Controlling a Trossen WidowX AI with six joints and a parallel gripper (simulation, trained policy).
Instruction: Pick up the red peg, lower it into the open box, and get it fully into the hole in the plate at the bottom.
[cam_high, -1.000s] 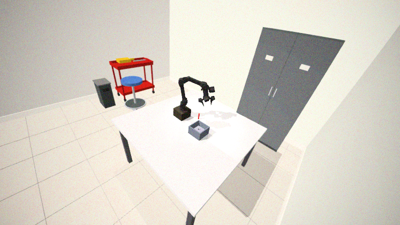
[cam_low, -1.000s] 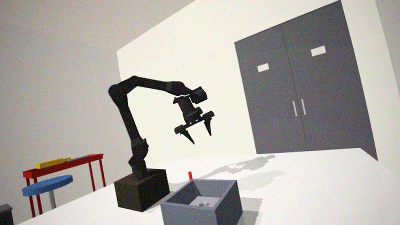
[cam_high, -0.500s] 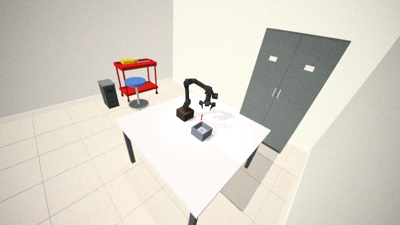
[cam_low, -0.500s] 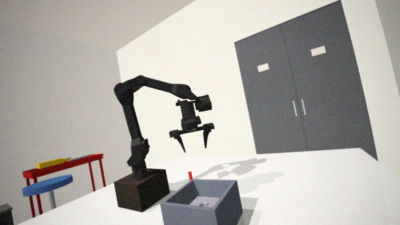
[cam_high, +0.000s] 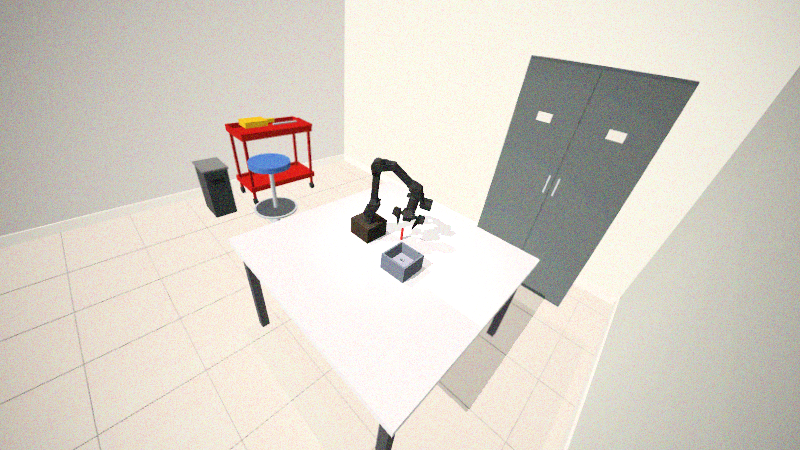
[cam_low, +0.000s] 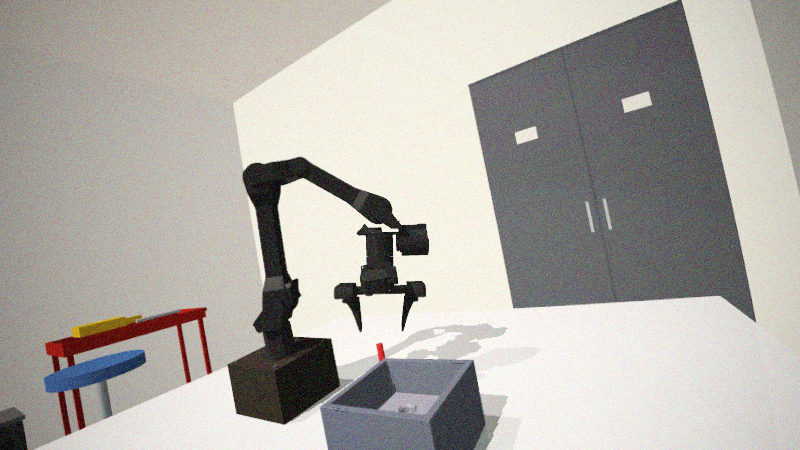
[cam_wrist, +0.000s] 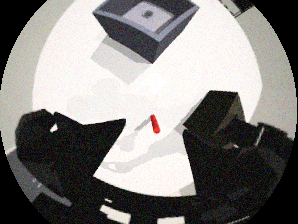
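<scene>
One red peg (cam_high: 401, 233) (cam_low: 380, 351) (cam_wrist: 155, 124) stands approx. upright on the table (cam_high: 346, 313) (cam_low: 587, 391) (cam_wrist: 65, 75), between the box (cam_high: 392, 269) (cam_low: 455, 414) (cam_wrist: 131, 37) and the hand (cam_high: 408, 221) (cam_low: 381, 330) (cam_wrist: 154, 127). Ref. top view: peg is toward the table's far corner, behind the box; near corner is well beyond the box, on the opp. side. Upright stance presumably suits a grip from above, w/o re-orienting before insertion.

Hand status: fingers spread nearly to max., nothing held. Fingers point down over the peg, tips above its top, one each side in ext. view; wide gap presumably allows clearance during descent.

Box: open side up, plate (cam_high: 403, 258) (cam_low: 418, 400) (cam_wrist: 155, 19) w/ hole at bottom, no peg in it. Walls likely req. a high lift before crossing.

Current step (est.): approach, pre-grasp. Next: align, lower, close. N.B.: off-centre descent could tip the peg.

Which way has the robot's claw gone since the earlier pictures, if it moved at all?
Yes: in the exterior view, the gripper has come down, closer to the red peg, which stands where it was.
</scene>
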